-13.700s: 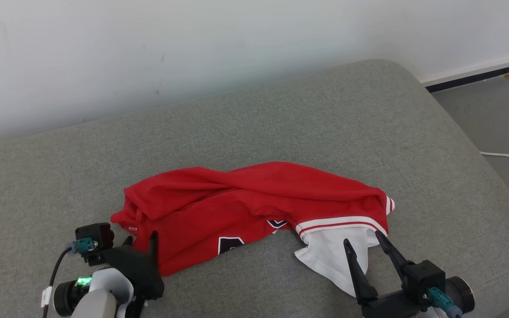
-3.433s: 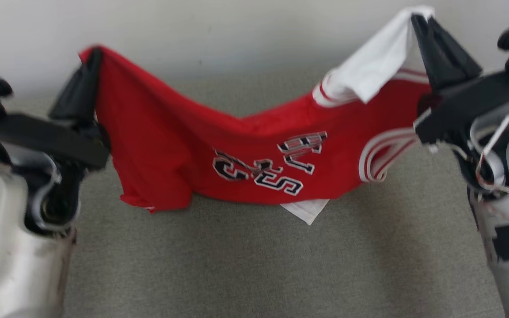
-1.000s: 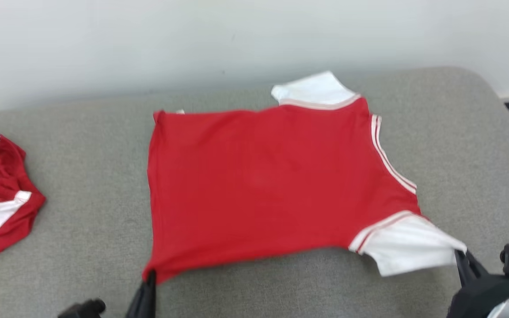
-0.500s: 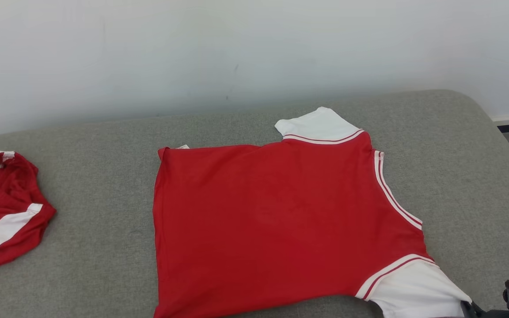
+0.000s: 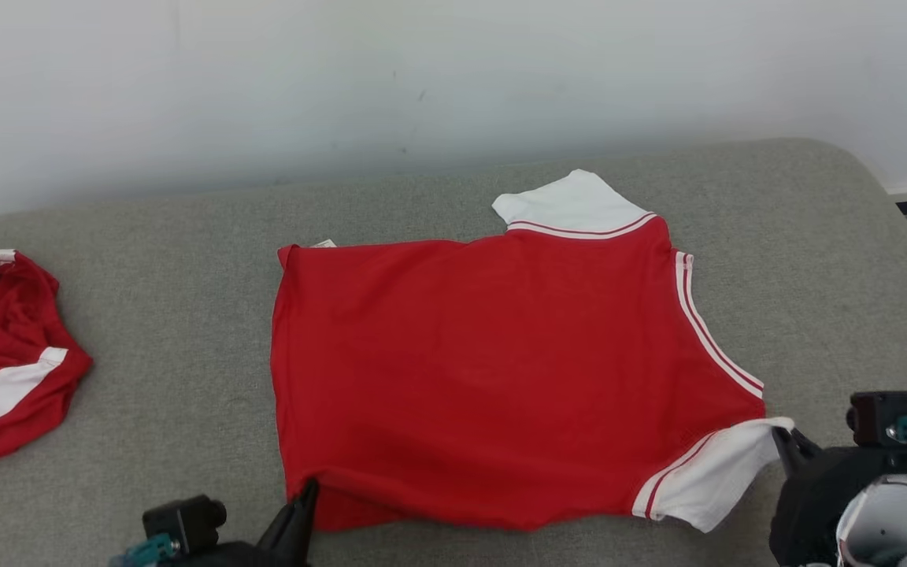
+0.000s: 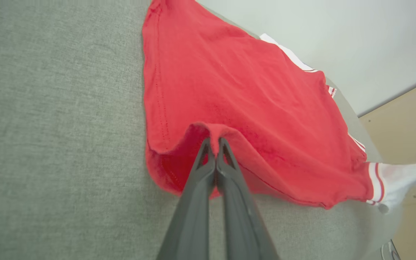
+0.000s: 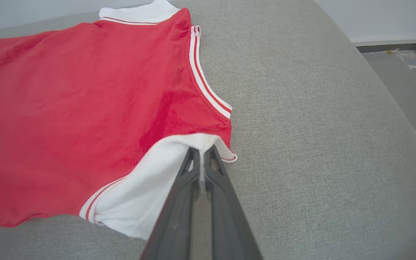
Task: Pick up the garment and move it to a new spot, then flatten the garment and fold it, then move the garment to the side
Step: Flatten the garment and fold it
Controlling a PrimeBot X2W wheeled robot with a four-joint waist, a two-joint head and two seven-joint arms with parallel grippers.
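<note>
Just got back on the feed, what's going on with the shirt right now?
The red jersey lies spread out, plain side up, on the grey cushion. The left tool is shut on the near hem by its left corner, lifting it slightly. The right tool is shut on the near white sleeve. No fold has been made yet. A second red garment sits crumpled at the far left.

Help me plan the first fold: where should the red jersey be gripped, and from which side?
Take the red jersey at its two near corners, the hem corner and the white sleeve, coming from the robot's side. It lies flat with that edge nearest; the left gripper and right gripper are shut on those spots.
</note>
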